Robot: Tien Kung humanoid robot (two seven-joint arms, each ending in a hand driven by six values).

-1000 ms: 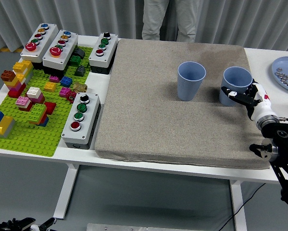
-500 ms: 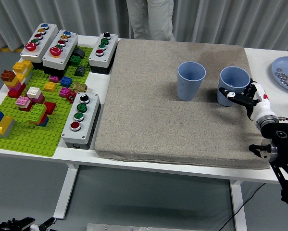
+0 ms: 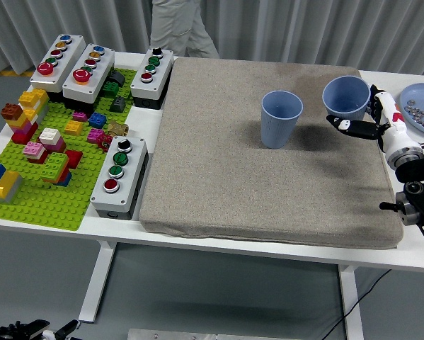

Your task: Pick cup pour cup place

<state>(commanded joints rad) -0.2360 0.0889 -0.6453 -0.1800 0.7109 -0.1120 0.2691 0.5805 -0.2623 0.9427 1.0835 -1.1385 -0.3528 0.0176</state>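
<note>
While gripped by right hand [image 3: 367,122], cup [image 3: 346,98] shows no writing.

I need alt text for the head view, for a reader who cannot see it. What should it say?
The right robot hand holds a blue cup lifted above a grey mat, beside a second blue cup standing upright on the mat. To the left lie a green brick baseplate with coloured bricks and several button boxes; a person's legs show at the table's far side.

two blue cups [image 3: 282,118] [image 3: 346,98], four button boxes [image 3: 119,176], one green brick baseplate [image 3: 35,198], one grey mat [image 3: 219,177], one plate [image 3: 417,95]
</note>
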